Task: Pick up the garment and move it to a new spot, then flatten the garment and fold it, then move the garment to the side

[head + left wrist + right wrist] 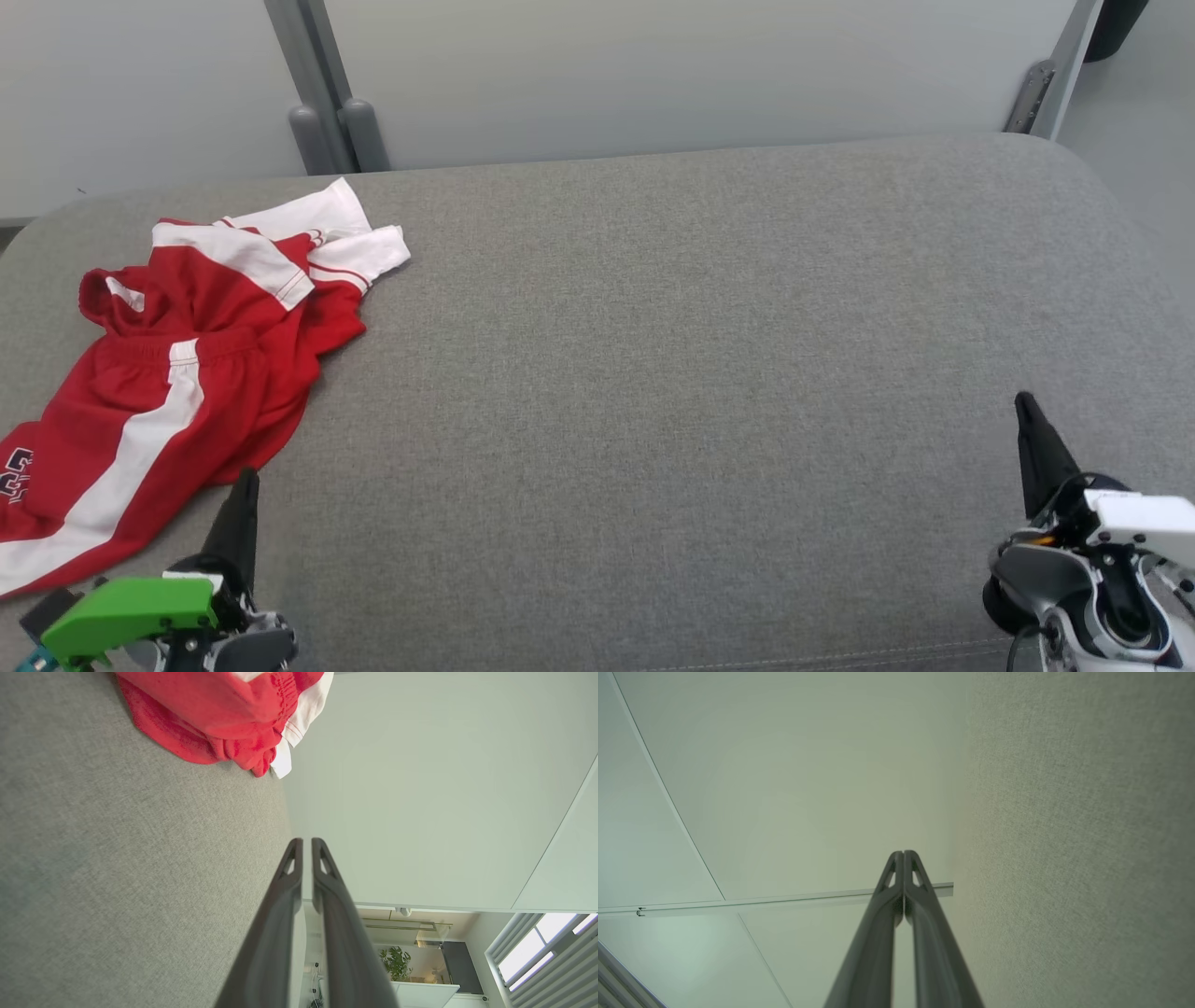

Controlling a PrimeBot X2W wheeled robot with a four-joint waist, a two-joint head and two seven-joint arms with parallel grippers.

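**A:** Grey cloth counter (653,373), pale wall (653,75) behind. Where's the garment (187,392)?

**B:** Far left, crumpled, red with a white stripe. I'd judge it light, soft and floppy, so pinch a hem or the bunched waistband.

**A:** Which way does it lie?

**B:** Slanting from the near left edge up toward the wall, white cuffs farthest.

**A:** Hands?

**B:** Left hand (246,481) just beside it, a crack apart, empty. Right hand (1024,401) well apart, pressed together, empty.

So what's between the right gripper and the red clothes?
Just bare grey cushion lies between the right gripper and the red garment, as the head view shows.
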